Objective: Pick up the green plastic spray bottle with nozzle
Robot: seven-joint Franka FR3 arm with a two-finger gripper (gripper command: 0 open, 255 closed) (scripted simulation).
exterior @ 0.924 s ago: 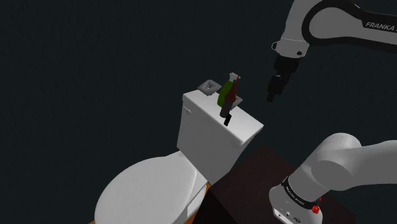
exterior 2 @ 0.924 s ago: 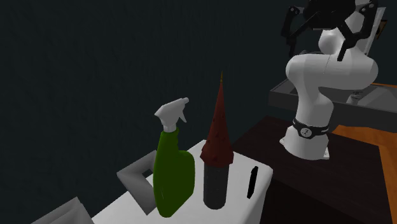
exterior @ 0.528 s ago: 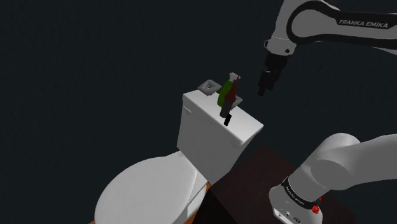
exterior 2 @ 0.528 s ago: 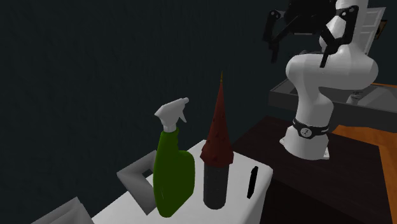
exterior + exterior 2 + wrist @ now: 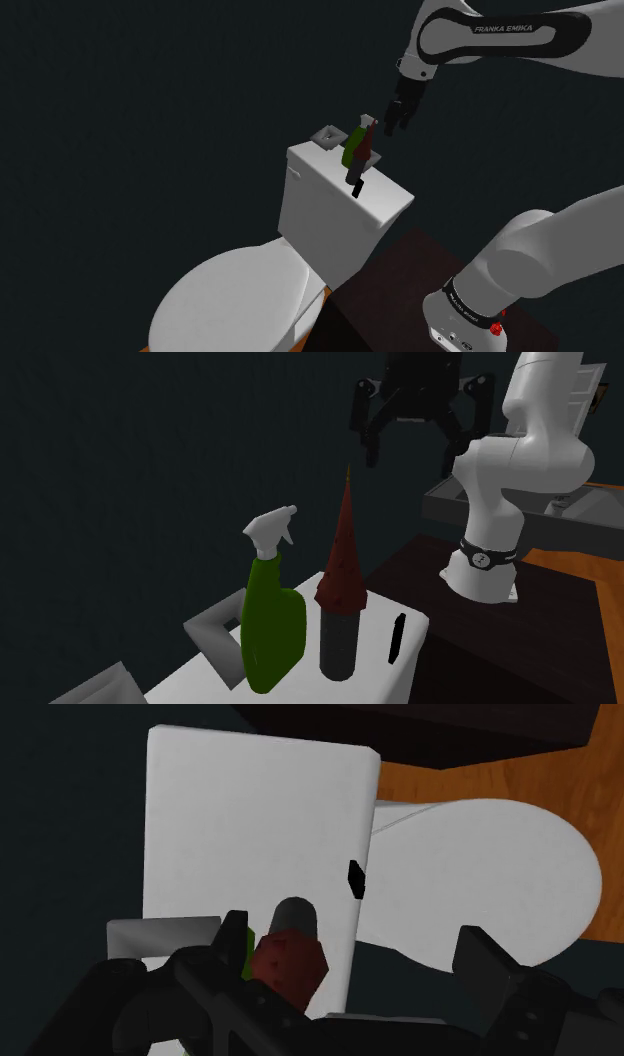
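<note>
A: Approach is our step here. The all-black two-finger gripper (image 5: pixel 408 457) hangs high above the white toilet tank lid (image 5: pixel 385 195), its jaws spread wide with nothing between them.

B: And the green spray bottle with the white trigger nozzle (image 5: pixel 270 637) stands upright on that lid, toward one end, untouched. What worries us is the grey bottle with the tall dark-red cone top (image 5: pixel 342 582), on the lid as well and on the stand's side of it.

A: Yes. In the wrist view the cone top, not the green body, sits nearest the line between the fingers. We judge we should shift across the lid until the green body is centred, then come straight down.

B: We would take the body below the nozzle, one finger on each broad flank, and close only once both fingers have passed the cone's tip.

A: Edges next. A grey square dish (image 5: pixel 328 134) sits at a corner of the lid, and a small flat black piece (image 5: pixel 397 637) lies at the lid's rim towards the white toilet seat (image 5: pixel 235 300). A sideways nudge could tip something off the lid.

B: Above the lid we see open room, and its other end is bare. So we descend vertically and lift straight up.
</note>
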